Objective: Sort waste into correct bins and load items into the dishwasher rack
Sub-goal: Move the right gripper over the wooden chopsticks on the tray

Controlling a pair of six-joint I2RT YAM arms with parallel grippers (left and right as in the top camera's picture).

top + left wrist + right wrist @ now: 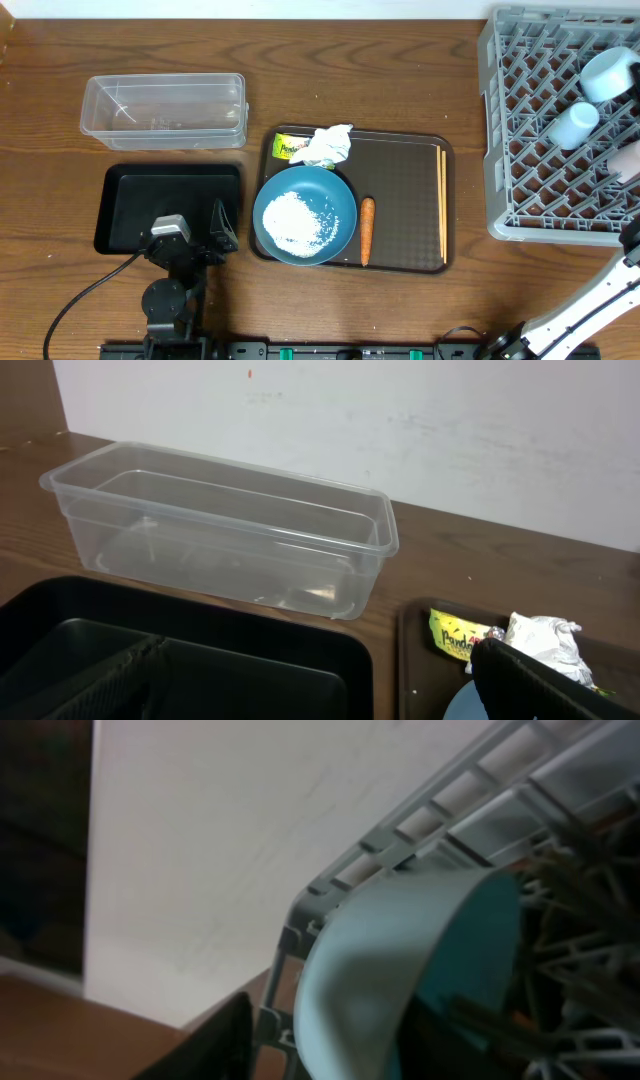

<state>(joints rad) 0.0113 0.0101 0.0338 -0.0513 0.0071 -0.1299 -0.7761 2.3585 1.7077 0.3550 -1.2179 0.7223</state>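
On the brown serving tray, a dark-blue plate (305,213) holds loose white rice (298,214). A crumpled white napkin (328,144) and a yellow-green wrapper (289,147) lie behind it, an orange carrot (366,230) lies to its right, and chopsticks (442,203) lie along the tray's right side. The grey rack (520,180) holds a light-blue bowl (608,72) and a white cup (575,125). My left gripper (200,235) is open and empty over the black tray (130,190). My right gripper (330,1020) is open, with the bowl's rim (400,970) between its fingers.
The clear tub (163,110) stands empty behind the black tray. The brown serving tray (400,170) sits mid-table. The right arm (600,290) reaches up along the rack's right side. A white wall runs behind the table.
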